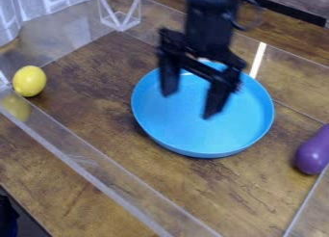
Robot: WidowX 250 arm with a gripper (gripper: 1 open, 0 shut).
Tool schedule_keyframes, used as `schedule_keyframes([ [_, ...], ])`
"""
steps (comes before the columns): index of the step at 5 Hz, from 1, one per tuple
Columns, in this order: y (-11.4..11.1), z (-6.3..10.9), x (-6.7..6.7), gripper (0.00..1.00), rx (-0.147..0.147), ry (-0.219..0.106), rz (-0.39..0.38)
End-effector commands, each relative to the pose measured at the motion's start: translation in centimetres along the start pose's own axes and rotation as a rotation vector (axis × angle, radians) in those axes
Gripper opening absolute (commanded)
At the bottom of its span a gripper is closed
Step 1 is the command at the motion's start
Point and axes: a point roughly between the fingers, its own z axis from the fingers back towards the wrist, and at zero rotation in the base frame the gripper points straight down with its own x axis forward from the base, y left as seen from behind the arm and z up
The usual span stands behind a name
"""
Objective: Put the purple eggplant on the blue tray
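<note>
Purple eggplant [313,150] beside table's right edge

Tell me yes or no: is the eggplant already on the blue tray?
No, the purple eggplant lies on the wooden table at the right edge, outside the blue tray.

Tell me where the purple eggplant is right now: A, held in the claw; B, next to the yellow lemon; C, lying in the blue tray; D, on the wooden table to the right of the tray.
D: the purple eggplant lies on the wooden table by the right edge of the picture, outside the blue tray, while the open claw hangs empty over the tray.
</note>
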Motion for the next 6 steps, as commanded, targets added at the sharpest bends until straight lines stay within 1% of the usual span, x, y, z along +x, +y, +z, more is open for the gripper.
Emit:
schedule_keyframes([
  [1, -3.3, 1.2, 2.5, 1.0, 0.017, -0.083, -0.079],
  [2, -5.9, 1.1, 4.3, 1.0, 0.026, -0.112, -0.104],
  [3, -7.4, 1.3, 5.8, 1.0, 0.028, -0.145, -0.117],
  [4, -8.1, 1.0, 6.8, 1.0, 0.021, -0.175, -0.117],
  [6, -8.4, 0.0, 7.4, 1.0, 0.007, -0.186, -0.104],
])
